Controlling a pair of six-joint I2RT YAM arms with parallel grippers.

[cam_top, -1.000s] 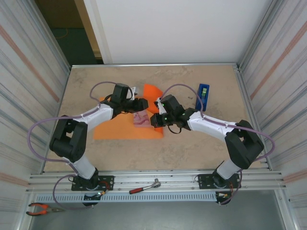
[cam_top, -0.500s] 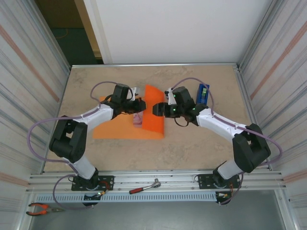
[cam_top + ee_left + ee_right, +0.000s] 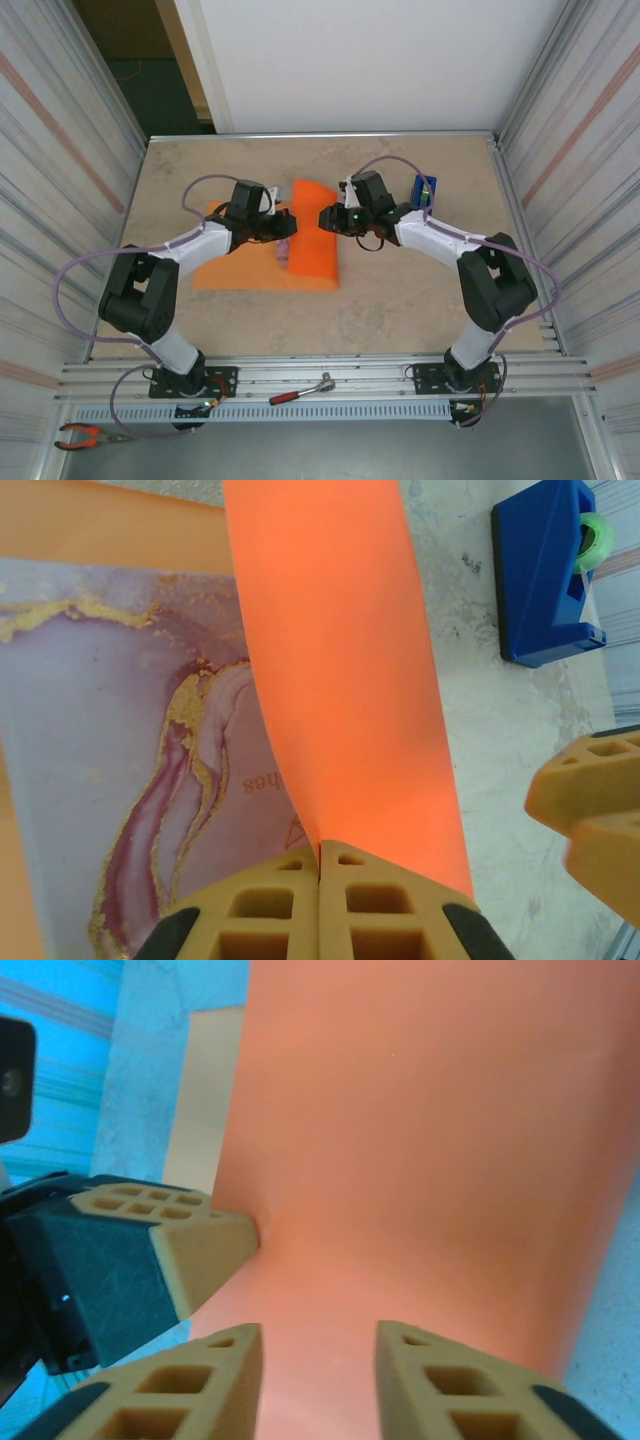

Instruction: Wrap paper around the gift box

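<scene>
The orange paper (image 3: pixel 232 271) lies flat on the table, and its right flap (image 3: pixel 314 240) is lifted over the gift box (image 3: pixel 140 740), a pink marbled block with gold veins. A sliver of the box (image 3: pixel 284 250) peeks out under the flap. My left gripper (image 3: pixel 320 850) is shut on the flap's edge and shows in the top view (image 3: pixel 287 226). Just to the right of the flap, my right gripper (image 3: pixel 326 218) is open. Its fingertips (image 3: pixel 228 1365) stand apart in front of the paper (image 3: pixel 420 1160), holding nothing.
A blue tape dispenser (image 3: pixel 422 196) with a green roll stands right of the paper, behind the right arm, and also shows from the left wrist (image 3: pixel 545 575). Striped curtains close in both sides. A red-handled tool (image 3: pixel 300 390) lies on the front rail.
The flap has been brought up and leftward over the box. My left gripper shut on its edge; my right gripper let go and moved back towards the far side.
</scene>
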